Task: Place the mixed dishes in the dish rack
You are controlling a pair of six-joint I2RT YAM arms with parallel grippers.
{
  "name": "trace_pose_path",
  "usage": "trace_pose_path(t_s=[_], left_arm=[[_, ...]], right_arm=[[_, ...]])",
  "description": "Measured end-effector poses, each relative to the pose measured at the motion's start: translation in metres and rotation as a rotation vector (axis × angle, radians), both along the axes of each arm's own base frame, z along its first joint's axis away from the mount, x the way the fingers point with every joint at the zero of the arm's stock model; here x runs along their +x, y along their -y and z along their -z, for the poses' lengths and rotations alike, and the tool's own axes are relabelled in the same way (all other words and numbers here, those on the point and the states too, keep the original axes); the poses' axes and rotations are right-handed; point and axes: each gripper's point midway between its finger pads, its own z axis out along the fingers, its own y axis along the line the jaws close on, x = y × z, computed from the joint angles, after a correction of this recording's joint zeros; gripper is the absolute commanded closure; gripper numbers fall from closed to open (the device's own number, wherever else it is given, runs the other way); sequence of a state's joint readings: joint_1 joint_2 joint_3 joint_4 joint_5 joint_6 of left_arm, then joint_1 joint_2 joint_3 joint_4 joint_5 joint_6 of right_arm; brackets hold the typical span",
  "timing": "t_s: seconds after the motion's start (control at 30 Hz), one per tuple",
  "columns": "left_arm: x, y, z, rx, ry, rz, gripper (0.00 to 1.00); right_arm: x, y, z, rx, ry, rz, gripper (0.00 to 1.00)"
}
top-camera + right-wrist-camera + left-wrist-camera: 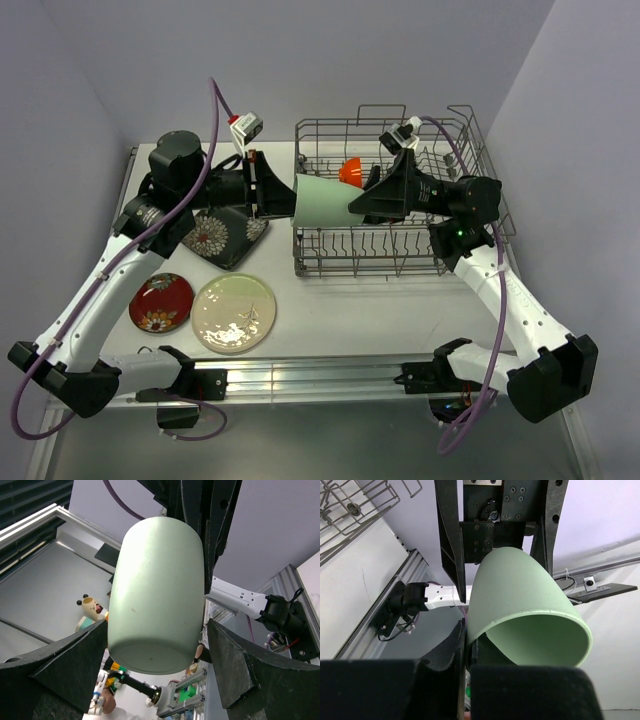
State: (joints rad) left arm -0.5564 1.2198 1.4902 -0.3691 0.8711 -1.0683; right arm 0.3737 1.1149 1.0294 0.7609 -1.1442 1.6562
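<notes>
The left tool is pinched shut on the rim of the one pale green cup. The cup lies sideways, its mouth toward that tool. How the inner finger sits is hard to make out in the left wrist view. The right tool stands wide, a finger on either side of the cup's base; contact cannot be told. Behind the right tool, one small orange bowl sits in the single dish rack, partly hidden. Three plates lie on the worktop below the left tool: the black square plate, partly covered by the arm, the red plate and the cream plate.
</notes>
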Motion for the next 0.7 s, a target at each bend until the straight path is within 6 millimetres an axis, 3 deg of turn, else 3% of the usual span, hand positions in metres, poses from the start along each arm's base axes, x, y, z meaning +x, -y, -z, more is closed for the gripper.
trace_pose_path(t_s=[0.23, 0.33, 0.43, 0.47, 0.5, 0.53, 0.57, 0.67, 0.7], left_arm=[[-0.001, -0.001, 0.003, -0.008, -0.011, 0.003, 1.0], [-0.001, -0.002, 0.003, -0.01, -0.012, 0.005, 1.0], [-0.001, -0.003, 0.001, -0.015, -0.012, 0.007, 1.0], [-0.001, -0.004, 0.001, -0.015, -0.012, 0.008, 0.96], [-0.001, -0.004, 0.001, -0.015, -0.012, 0.008, 0.86], [0.0, -0.005, 0.001, -0.014, -0.012, 0.006, 0.7], [0.001, -0.006, 0.002, -0.009, -0.015, 0.001, 0.34], [0.014, -0.014, 0.011, 0.03, -0.03, -0.058, 0.06], [0.021, -0.019, 0.016, 0.051, -0.045, -0.093, 0.05]], right_arm=[[0.005, -0.001, -0.002, 0.011, -0.006, 0.028, 0.18], [0.007, -0.001, -0.004, 0.017, -0.004, 0.038, 0.37], [0.007, -0.002, -0.006, 0.018, -0.005, 0.038, 0.73], [0.006, -0.002, -0.006, 0.018, -0.004, 0.036, 0.96], [0.006, -0.002, -0.006, 0.017, -0.005, 0.034, 1.0], [0.006, -0.003, -0.007, 0.016, -0.005, 0.032, 1.0], [0.006, -0.004, -0.007, 0.014, -0.01, 0.03, 1.0], [0.008, -0.006, -0.014, -0.002, 0.012, 0.041, 1.0], [0.008, -0.006, -0.017, -0.007, 0.029, 0.049, 1.0]])
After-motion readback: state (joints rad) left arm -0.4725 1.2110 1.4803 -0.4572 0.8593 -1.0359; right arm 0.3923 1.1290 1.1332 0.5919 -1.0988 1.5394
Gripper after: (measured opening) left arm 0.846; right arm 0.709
